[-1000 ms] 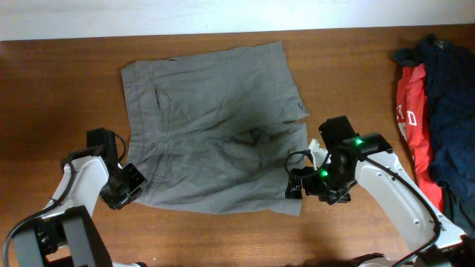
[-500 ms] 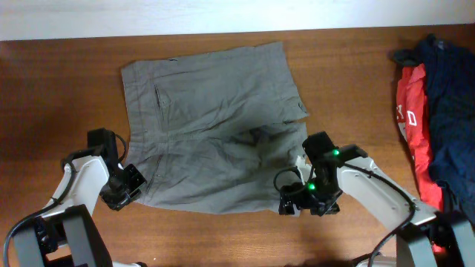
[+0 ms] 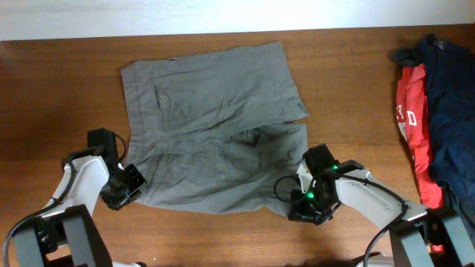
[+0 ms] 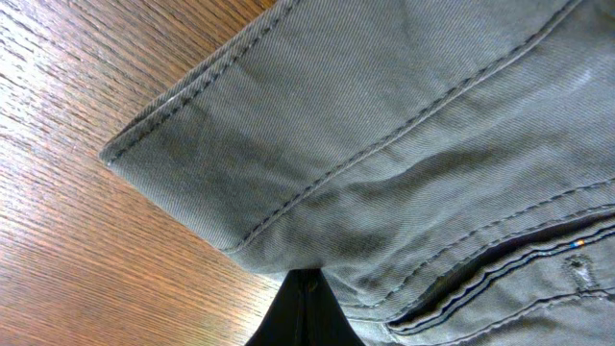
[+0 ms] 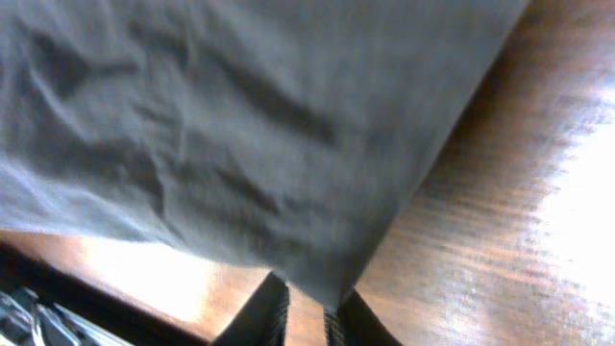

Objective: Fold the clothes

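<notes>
Shorts [image 3: 211,141] lie flat, spreading away beyond both jaws, long axis running from left gripper [image 3: 126,189] to right gripper [image 3: 300,210]. Your left is pinched on the waistband corner [image 4: 173,163], right narrow on the hem corner [image 5: 317,269]. Fold path ahead looks unobstructed. Red garment [image 3: 412,133] and navy garments [image 3: 449,96] sit well outboard of the right jaws.
</notes>
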